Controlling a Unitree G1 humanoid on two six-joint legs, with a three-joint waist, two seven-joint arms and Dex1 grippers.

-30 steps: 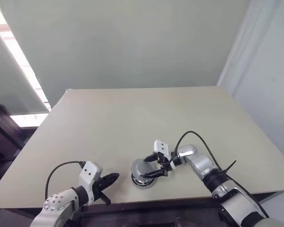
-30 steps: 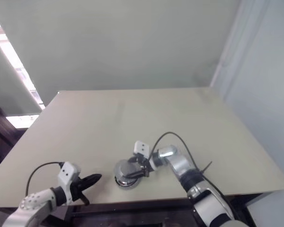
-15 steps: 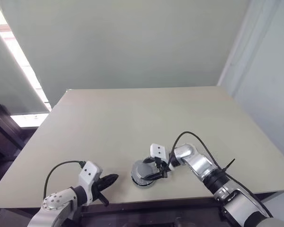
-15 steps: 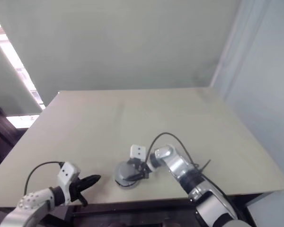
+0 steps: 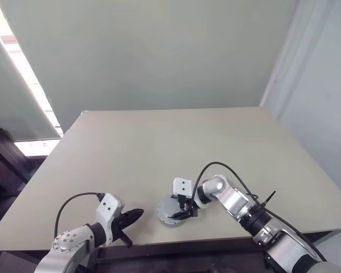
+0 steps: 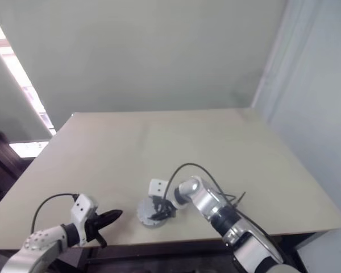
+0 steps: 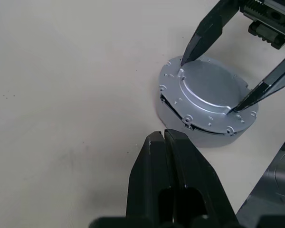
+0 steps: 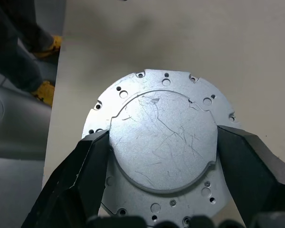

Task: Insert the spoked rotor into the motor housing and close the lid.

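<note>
The grey lid (image 8: 164,137) lies flat on top of the silver motor housing (image 7: 199,135), near the table's front edge (image 5: 171,211). My right gripper (image 5: 181,209) comes at it from the right and points down. Its two black fingers (image 8: 88,166) press against opposite sides of the lid's raised centre plate, so it is shut on the lid. My left gripper (image 5: 137,214) rests shut a short way left of the housing, its fingertips (image 7: 164,137) pointing toward it without touching. The spoked rotor is hidden.
The beige table (image 5: 159,148) stretches far behind the housing. Its front edge (image 5: 176,243) runs just below both grippers. A black cable (image 5: 216,166) loops over my right wrist. Past the table's edge, dark legs with orange shoes (image 8: 46,90) stand on the floor.
My right wrist has turned and swung left while its fingers stayed on the lid. The housing and my left gripper have kept their places. The head camera shifted slightly.
</note>
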